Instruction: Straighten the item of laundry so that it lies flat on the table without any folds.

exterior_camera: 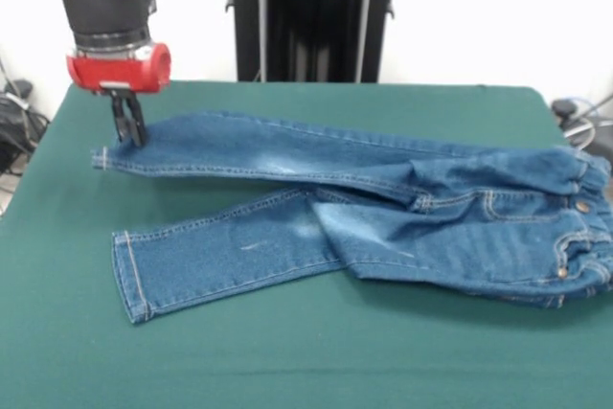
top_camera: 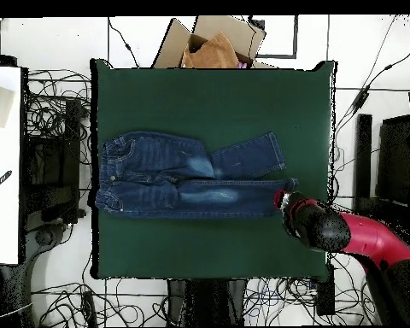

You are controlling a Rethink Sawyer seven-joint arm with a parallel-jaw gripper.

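Observation:
The small blue denim jeans point(exterior_camera: 383, 198) lie on the green table point(exterior_camera: 287, 352), with the waistband at the right near the table's edge. The far leg stretches straight to the left. The near leg angles toward the front left and is folded over at about the knee. My gripper point(exterior_camera: 131, 137) points down at the cuff end of the far leg, its fingers close together and pinching the denim near the hem. In the overhead view the jeans point(top_camera: 183, 178) lie across the table's point(top_camera: 208, 102) middle and my gripper point(top_camera: 284, 197) is at the right-hand cuff.
The black pedestal point(exterior_camera: 311, 16) stands behind the table's far edge. In the overhead view a cardboard box point(top_camera: 213, 41) sits beyond the table's top edge, and cables lie on the floor all around. The waistband lies close to the table's edge.

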